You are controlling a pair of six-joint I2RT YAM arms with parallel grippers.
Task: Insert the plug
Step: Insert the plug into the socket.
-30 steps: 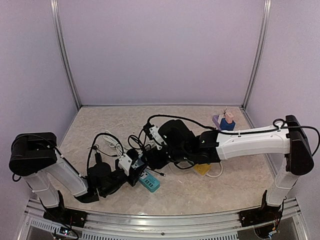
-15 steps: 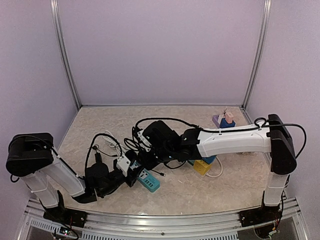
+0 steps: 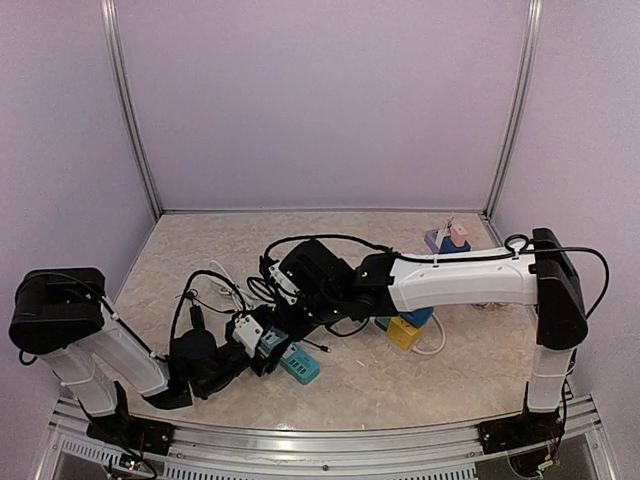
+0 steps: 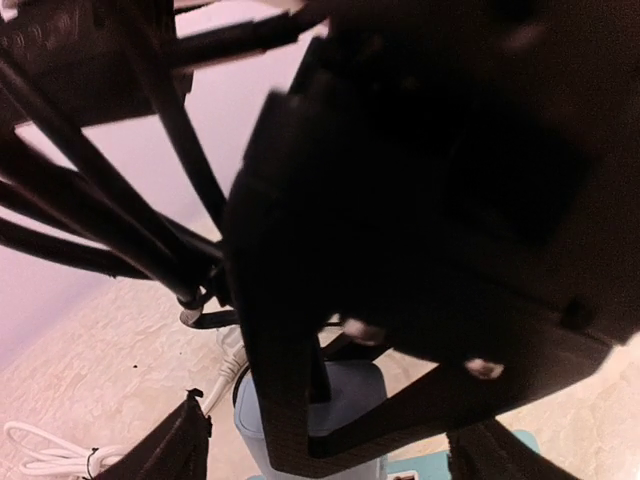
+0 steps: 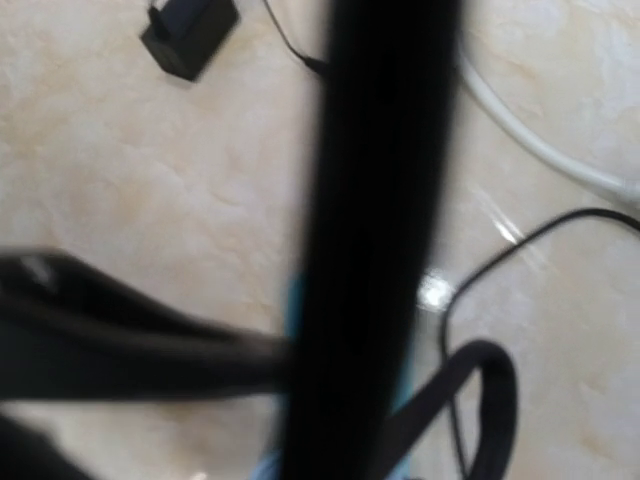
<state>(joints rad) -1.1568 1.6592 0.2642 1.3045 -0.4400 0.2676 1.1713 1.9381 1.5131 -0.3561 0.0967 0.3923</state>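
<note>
A teal power strip (image 3: 299, 364) lies on the table in front of the left arm. On its left end stands a pale blue-grey plug body (image 4: 372, 398) with a black cord rising from it. My left gripper (image 4: 335, 442) is open, one finger on either side of the plug without touching it; from above it (image 3: 266, 346) sits low at the strip's left end. The right gripper (image 3: 288, 322) hangs right over the same spot and fills the left wrist view as a black mass. Its own view is blurred, with a dark band across teal, so its jaws cannot be read.
Black and white cables (image 3: 225, 290) are tangled behind the strip. A small black adapter (image 5: 190, 32) and a white cable (image 5: 545, 150) lie on the marble. Yellow (image 3: 403, 334) and blue (image 3: 418, 318) blocks sit under the right forearm. More blocks (image 3: 450, 241) stand at the back right.
The left gripper's fingers have spread apart around the plug. The right arm has swung left, bringing its gripper down over the strip's left end.
</note>
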